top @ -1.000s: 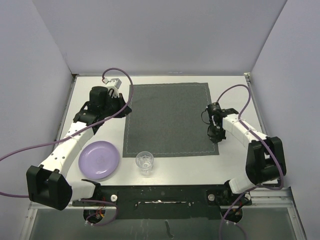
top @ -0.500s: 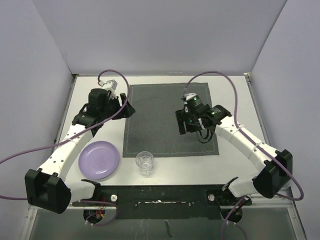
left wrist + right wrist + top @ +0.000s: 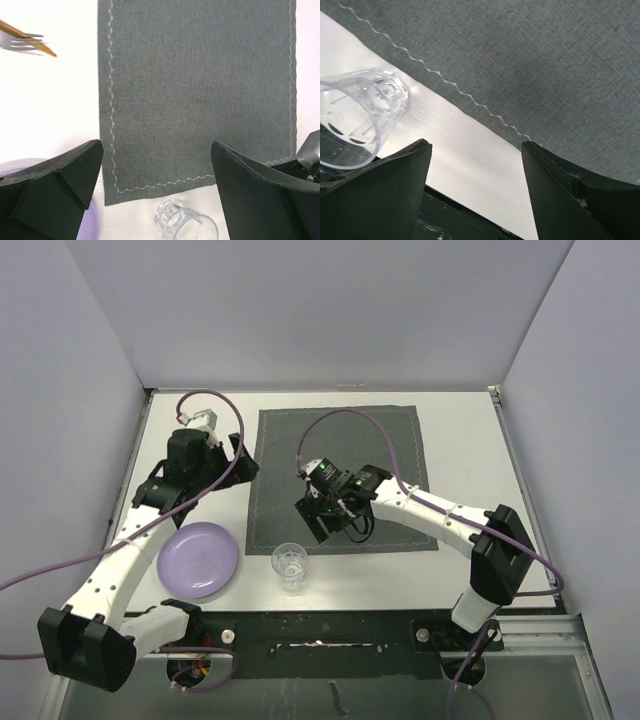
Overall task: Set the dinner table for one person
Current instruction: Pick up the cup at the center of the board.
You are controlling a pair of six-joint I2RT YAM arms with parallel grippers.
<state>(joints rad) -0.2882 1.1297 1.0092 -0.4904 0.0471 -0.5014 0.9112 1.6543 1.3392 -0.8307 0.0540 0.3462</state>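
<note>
Clear glass (image 3: 355, 120) stands on the white bench (image 3: 470, 165) under and just left of the right claw (image 3: 475, 150), which is spread wide and empty. The left claw (image 3: 155, 165) gapes empty too, purple plate (image 3: 198, 558) beside it, fork (image 3: 25, 42) farther off. The grey placemat (image 3: 545, 60) beyond both is bare: all the pieces left to place

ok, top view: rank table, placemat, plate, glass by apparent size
1. table
2. placemat
3. plate
4. glass
No close calls. All sit on the same surface, so camera distance doesn't skew the order.
</note>
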